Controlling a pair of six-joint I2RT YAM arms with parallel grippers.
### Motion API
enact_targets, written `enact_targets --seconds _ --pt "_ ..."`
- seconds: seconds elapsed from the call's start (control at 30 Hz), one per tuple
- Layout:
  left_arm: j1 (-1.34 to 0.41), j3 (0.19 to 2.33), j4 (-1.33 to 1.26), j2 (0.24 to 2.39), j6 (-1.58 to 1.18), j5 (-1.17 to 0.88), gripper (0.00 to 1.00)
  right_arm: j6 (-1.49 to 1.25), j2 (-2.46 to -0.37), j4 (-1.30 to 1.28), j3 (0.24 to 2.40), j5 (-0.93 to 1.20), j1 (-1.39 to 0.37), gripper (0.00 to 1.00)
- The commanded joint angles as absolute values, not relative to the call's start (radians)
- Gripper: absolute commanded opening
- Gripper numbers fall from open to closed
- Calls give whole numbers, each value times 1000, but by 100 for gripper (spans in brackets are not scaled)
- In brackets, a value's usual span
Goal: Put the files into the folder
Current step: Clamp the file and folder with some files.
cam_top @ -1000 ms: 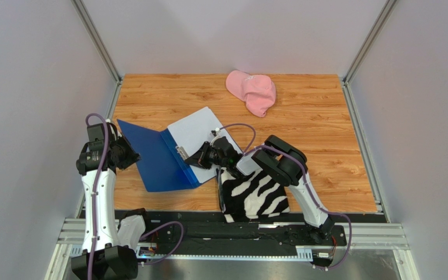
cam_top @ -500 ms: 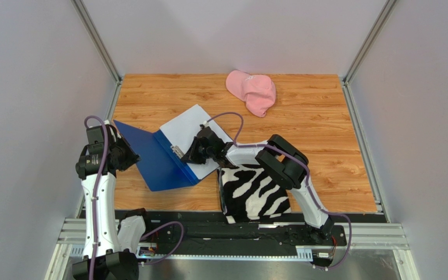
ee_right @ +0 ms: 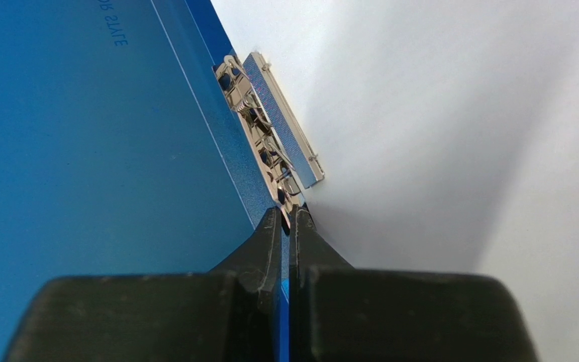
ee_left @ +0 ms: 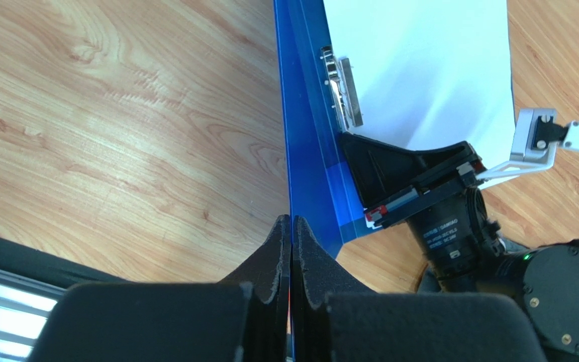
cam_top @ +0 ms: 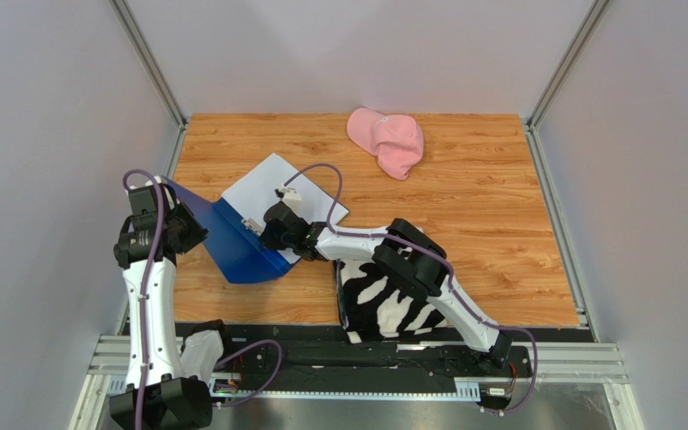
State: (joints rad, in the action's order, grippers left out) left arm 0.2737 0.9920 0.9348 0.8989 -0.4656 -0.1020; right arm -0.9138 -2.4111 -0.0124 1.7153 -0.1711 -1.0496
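The blue folder (cam_top: 231, 246) lies open at the table's left, its left cover tilted up. My left gripper (cam_top: 183, 231) is shut on that cover's outer edge; in the left wrist view the cover (ee_left: 304, 136) runs edge-on out of the closed jaws (ee_left: 291, 224). The files (cam_top: 271, 184) show as a blank white sheet (ee_right: 459, 113) on the folder's right half, beside the metal clip (ee_right: 270, 121). My right gripper (cam_top: 263, 236) is shut, its tips (ee_right: 289, 216) touching the clip's near end at the spine. Whether it pinches anything is unclear.
A zebra-striped cloth (cam_top: 392, 300) lies under the right arm near the front edge. A pink cap (cam_top: 385, 139) sits at the back of the wooden table (cam_top: 482, 206). Frame posts and grey walls enclose the table on the left, right and back.
The right gripper has pushed left and farther away, and the folder with the sheet has slid left along with it. The left cover now stands steeper. The left gripper barely moved.
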Motion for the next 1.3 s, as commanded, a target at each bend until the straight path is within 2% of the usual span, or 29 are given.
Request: enact_targets --seconds 0.0,0.03,0.07,0.13,0.27,0.37,0.67,0.83,0.97,1.1,1.27 --pt "273 1011 951 891 -451 -143 0 -767 -2585 -543 1559 -338 -1072 0" --pt "273 1003 947 885 -453 -144 0 -750 -2560 -429 1518 -292 -1068 0" --pt "272 979 942 884 -453 -146 0 -746 -2504 -381 1481 -199 -1066 0" --pt "272 957 930 881 -457 -156 0 -747 -2445 -303 1404 -147 -1062 0" --pt "272 954 917 879 -480 -187 0 -658 -2445 -423 1492 -367 -1084 0" --pt "272 948 908 888 -495 -205 0 -658 -2503 -456 1523 -425 -1086 0" --pt "261 954 897 896 -500 -235 0 -730 -2649 -597 1631 -518 -1106 0" --pt "259 950 899 893 -499 -238 0 -730 -2715 -566 1652 -459 -1101 0" --pt "259 959 910 884 -488 -239 0 -672 -2657 -355 1542 -196 -1072 0" --pt "259 976 917 882 -472 -222 0 -627 -2458 -99 1352 58 -1029 0" --pt "259 966 914 881 -474 -215 0 -612 -2421 -139 1414 236 -960 0"
